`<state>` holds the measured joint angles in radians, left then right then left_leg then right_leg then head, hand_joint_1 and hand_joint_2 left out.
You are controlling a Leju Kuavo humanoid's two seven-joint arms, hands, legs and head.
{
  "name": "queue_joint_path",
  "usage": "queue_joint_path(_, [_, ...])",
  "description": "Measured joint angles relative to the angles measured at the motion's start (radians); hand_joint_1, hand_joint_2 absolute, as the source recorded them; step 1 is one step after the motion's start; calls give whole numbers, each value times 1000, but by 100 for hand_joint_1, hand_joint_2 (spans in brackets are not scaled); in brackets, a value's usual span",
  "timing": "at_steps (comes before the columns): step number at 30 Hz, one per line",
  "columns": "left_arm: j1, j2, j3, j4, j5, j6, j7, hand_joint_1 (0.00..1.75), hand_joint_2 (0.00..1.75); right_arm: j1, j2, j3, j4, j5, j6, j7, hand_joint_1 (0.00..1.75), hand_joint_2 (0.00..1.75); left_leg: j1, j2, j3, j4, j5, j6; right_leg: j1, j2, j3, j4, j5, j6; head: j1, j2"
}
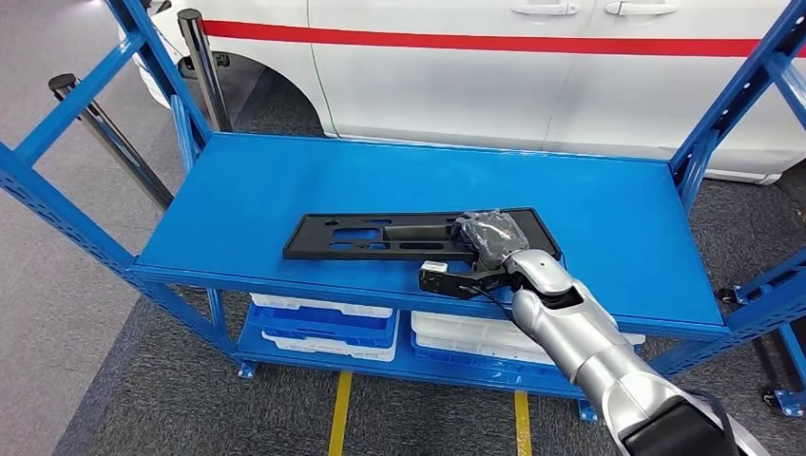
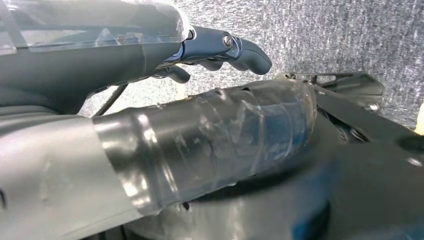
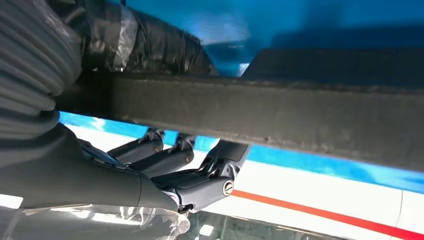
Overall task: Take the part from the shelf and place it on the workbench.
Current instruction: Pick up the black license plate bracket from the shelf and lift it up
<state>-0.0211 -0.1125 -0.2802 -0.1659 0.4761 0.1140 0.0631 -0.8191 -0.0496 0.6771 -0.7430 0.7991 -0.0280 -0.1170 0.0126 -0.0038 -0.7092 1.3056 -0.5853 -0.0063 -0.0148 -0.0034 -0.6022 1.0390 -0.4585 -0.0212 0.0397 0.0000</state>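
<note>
1. Part (image 1: 399, 236): flat black panel with cut-outs, lying lengthwise on top deck of the blue shelf (image 1: 608, 218), near its front edge.
2. My right hand (image 1: 489, 249) is at the part's right end. Wrapped thumb is under the panel; dark fingers reach over the top.
3. Right wrist view agrees: part edge (image 3: 280, 117) runs across between thumb below and fingers (image 3: 172, 162) above, so I'm gripping the part. It looks tilted in the head view, front edge raised off the deck.
4. My left hand (image 2: 200, 135) hangs over grey speckled floor. Fingers (image 2: 235, 50) loosely curled and apart, nothing in them.
5. Lower shelf deck carries white trays (image 1: 328, 328) in blue bins.
6. Behind the shelf: white car (image 1: 532, 66) with a red stripe along its side, and stanchion posts (image 1: 204, 66) at the back left.
7. Yellow lines (image 1: 339, 413) on the floor below the shelf front.
</note>
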Motion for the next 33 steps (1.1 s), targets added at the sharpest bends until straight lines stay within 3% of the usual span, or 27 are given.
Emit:
queue_joint_path(2, [1, 0, 1, 0, 1, 0, 0, 0, 0, -6, 1, 2, 2, -1, 1, -2, 171, 175, 0, 0, 56, -116, 71, 7, 1, 2, 4, 0, -1, 1, 0, 0])
queue_joint_path(4, [1, 0, 3, 0, 1, -1, 0, 0, 0, -13, 2, 3, 5, -5, 2, -5, 170, 175, -4, -1, 119, -245, 116, 16, 4, 4, 4, 1, -2, 6, 0, 0])
queue_joint_path(5, [1, 0, 4, 0, 2, -1, 0, 0, 0, -16, 2, 3, 6, -8, 2, -7, 170, 175, -6, -1, 132, -275, 120, 18, 6, 5, 3, 1, -1, 11, 0, 0])
queue_joint_path(8, [0, -1, 7, 0, 0, -2, -8, 0, 0, -20, 1, 3, 10, -13, 2, -10, 170, 175, -6, 0, 139, -292, 122, 28, 5, 7, 4, -2, 0, 27, 1, 0])
queue_joint_path(10, [0, -2, 7, 0, -3, -2, -25, 0, 87, -21, 1, 3, 13, -17, 3, -13, 169, 175, -1, 4, 144, -304, 130, 41, 4, 7, -12, 38, -31, 36, 2, 0])
queue_joint_path(12, [1, -2, 7, 0, -5, -6, -40, 0, 175, -19, -1, 3, 16, -20, 2, -15, 168, 175, -1, 7, 144, -307, 133, 48, 2, 6, -65, 153, -93, 41, 2, 0])
queue_joint_path(14, [1, -2, 7, 0, -3, -14, -42, 0, 175, -15, -2, 4, 19, -23, 2, -17, 168, 175, -1, 8, 144, -305, 132, 49, 0, 6, -116, 259, -128, 47, 2, 0])
queue_joint_path(15, [1, -2, 7, 0, -4, -14, -35, 0, 175, -15, -2, 5, 19, -24, 2, -18, 168, 175, -1, 8, 145, -304, 131, 49, -2, 6, -120, 266, -118, 49, 2, 0])
queue_joint_path(16, [1, -3, 7, 0, -5, -6, -22, 0, 175, -16, -2, 6, 20, -24, 3, -18, 168, 175, -1, 8, 146, -302, 129, 47, -4, 5, -104, 232, -90, 50, 2, 0])
queue_joint_path(17, [1, -4, 7, 0, -7, 8, -5, 0, 175, -17, -2, 7, 20, -24, 4, -18, 168, 175, 0, 8, 148, -298, 126, 45, -6, 5, -73, 167, -53, 50, 2, 0])
queue_joint_path(19, [-1, -5, 6, 0, -9, 42, 30, 0, 175, -20, -2, 10, 20, -26, 7, -16, 168, 175, -3, 7, 147, -289, 118, 35, -6, 5, -14, 46, -9, 46, 2, 0])
queue_joint_path(20, [-1, -6, 6, 0, -11, 52, 42, 0, 175, -21, -1, 12, 20, -26, 7, -16, 168, 175, -4, 6, 146, -285, 115, 30, -5, 5, 1, 15, -3, 42, 2, 0])
queue_joint_path(24, [-2, -3, -2, 0, -29, 67, 65, 0, 175, -17, 0, 24, 14, 1, -42, 12, 168, 175, -1, 4, 142, -276, 106, 9, -2, 3, 6, 1, 0, 18, 1, 0])
queue_joint_path(26, [-4, -2, -8, 0, -36, 94, 73, 0, 175, 2, -1, 29, -2, 92, -144, 90, 168, 175, 0, 4, 111, -209, 60, -1, -6, -3, 6, -4, 3, 8, 0, 0])
queue_joint_path(28, [-5, 0, -15, 0, -40, 115, 84, 0, 175, 42, -7, 31, -28, 226, -261, 188, 168, 175, 1, 4, 56, -82, -4, -7, -5, -9, 3, -4, 4, 4, 0, 0])
queue_joint_path(29, [-4, 1, -17, 0, -40, 119, 95, 0, 175, 71, -11, 29, -47, 314, -324, 239, 168, 175, 1, 4, 36, -33, -21, -8, -5, -11, 2, -3, 5, 3, 0, 0])
queue_joint_path(30, [-3, 3, -19, 0, -40, 120, 111, 0, 175, 104, -16, 24, -73, 414, -389, 290, 168, 175, 1, 4, 30, -15, -19, -9, -4, -11, 1, -2, 6, 2, 0, 0])
queue_joint_path(31, [-2, 4, -22, 1, -41, 119, 127, 0, 175, 139, -18, 16, -103, 519, -457, 339, 168, 175, 1, 4, 43, -35, 1, -8, -4, -9, 1, 0, 6, 2, 0, 0])
queue_joint_path(33, [-1, 8, -28, 2, -43, 116, 146, 0, 175, 201, -21, 0, -172, 659, -563, 424, 168, 175, 0, 3, 102, -157, 68, 0, -4, -3, 0, 2, 5, 3, 0, 0])
